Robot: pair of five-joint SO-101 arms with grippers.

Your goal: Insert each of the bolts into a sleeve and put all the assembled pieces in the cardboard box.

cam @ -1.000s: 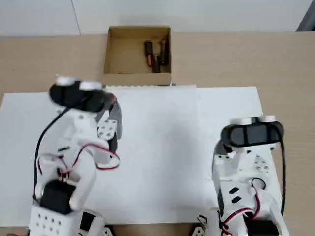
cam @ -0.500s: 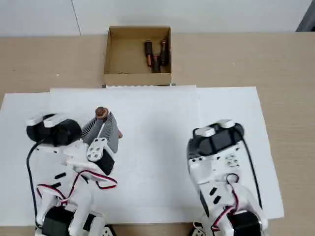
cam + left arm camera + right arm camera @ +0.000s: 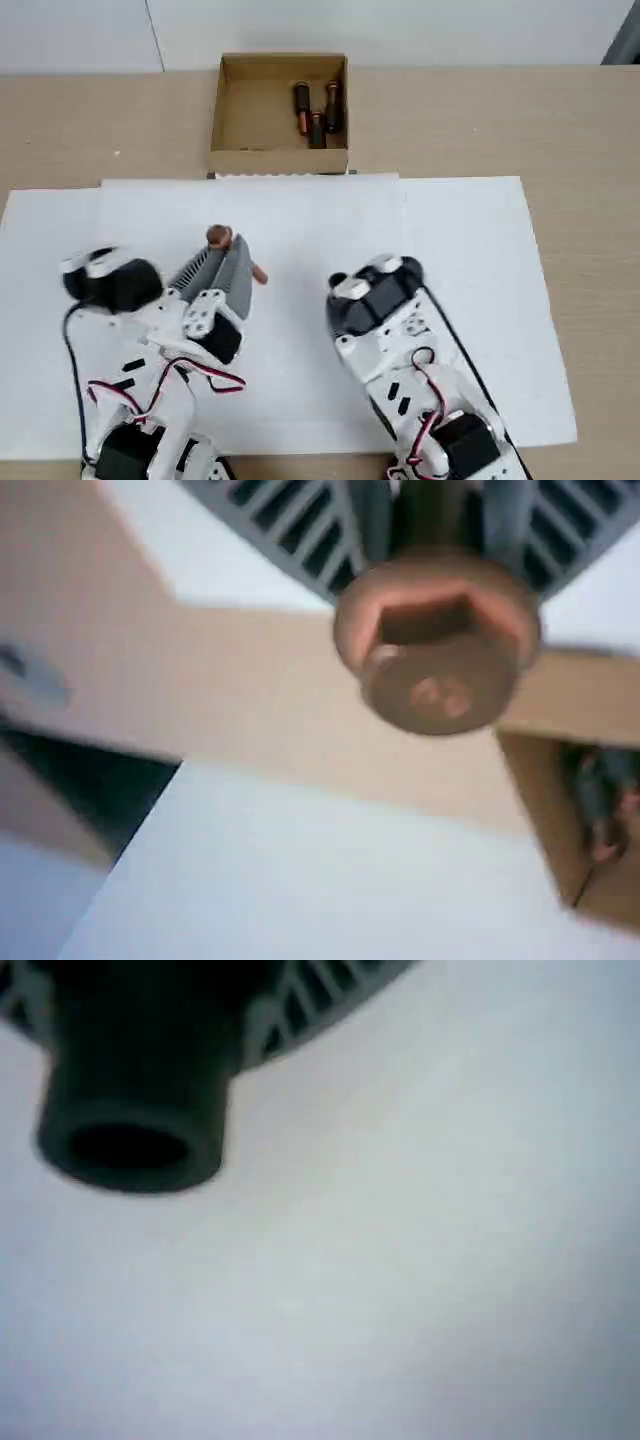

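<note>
Between the left fingers (image 3: 270,520) sits a copper bolt (image 3: 437,645), clamped on its shank with the hexagonal head standing clear past the tips. The right fingers (image 3: 320,990) grip a black sleeve (image 3: 130,1110), its open bore facing out over the white paper (image 3: 450,1260).

Over the last second both arms have shifted. The left arm (image 3: 110,280) has drawn back from the far side by the cardboard box (image 3: 280,160) to the near left of the paper, and the bolt head has come into sight from above, pointing far. The right arm (image 3: 375,295) has swung from the near right of the paper toward the middle, narrowing the gap to the left arm, though the two are still apart. I read this as the two parts being brought together for joining. Each is in hand, but the bolt is not yet in the sleeve. Three finished pieces (image 3: 315,112) already lie in the right half of the box, which stands on the counter (image 3: 480,120) just beyond the paper.

From above, the right arm's own body covers much of its fingers and the sleeve, but the sleeve's dark end pokes out at the left, still well apart from the bolt. The left fingers hide the bolt's shank. A small copper bit (image 3: 258,274) beside them may be its other end, but I cannot tell.
</note>
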